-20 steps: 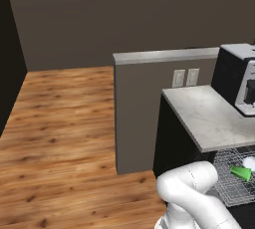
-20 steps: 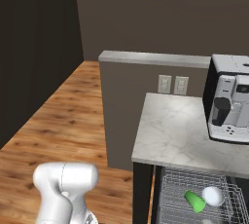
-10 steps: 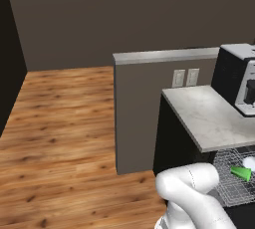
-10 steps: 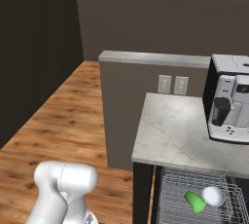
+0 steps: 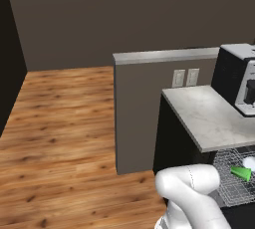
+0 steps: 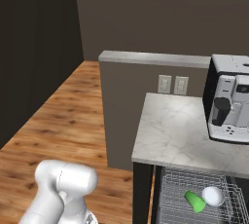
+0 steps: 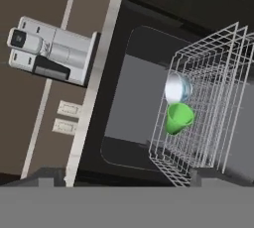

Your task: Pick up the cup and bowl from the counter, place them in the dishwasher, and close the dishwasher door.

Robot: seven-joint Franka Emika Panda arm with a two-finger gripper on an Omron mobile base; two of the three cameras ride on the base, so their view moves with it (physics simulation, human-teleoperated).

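The green cup (image 7: 178, 117) lies on its side in the dishwasher's silver wire rack (image 7: 218, 73), touching the white bowl (image 7: 176, 87) beside it. The two also sit together in the pulled-out rack (image 6: 170, 189), cup (image 6: 195, 201) left of bowl (image 6: 213, 196), and low at the right edge as cup (image 5: 241, 173) and bowl (image 5: 249, 162). My gripper (image 7: 129, 176) hangs back from the rack, open wide, with nothing between its fingers. The dishwasher stands open under the marbled counter (image 6: 170, 130). A grey rounded panel (image 7: 131, 103) lies behind the rack; whether it is the dishwasher door I cannot tell.
A black-and-silver coffee machine (image 6: 231, 99) stands on the counter's right side. A grey partition wall (image 5: 139, 113) with two sockets (image 5: 185, 77) rises behind the counter. Wooden floor (image 5: 60, 138) spreads to the left.
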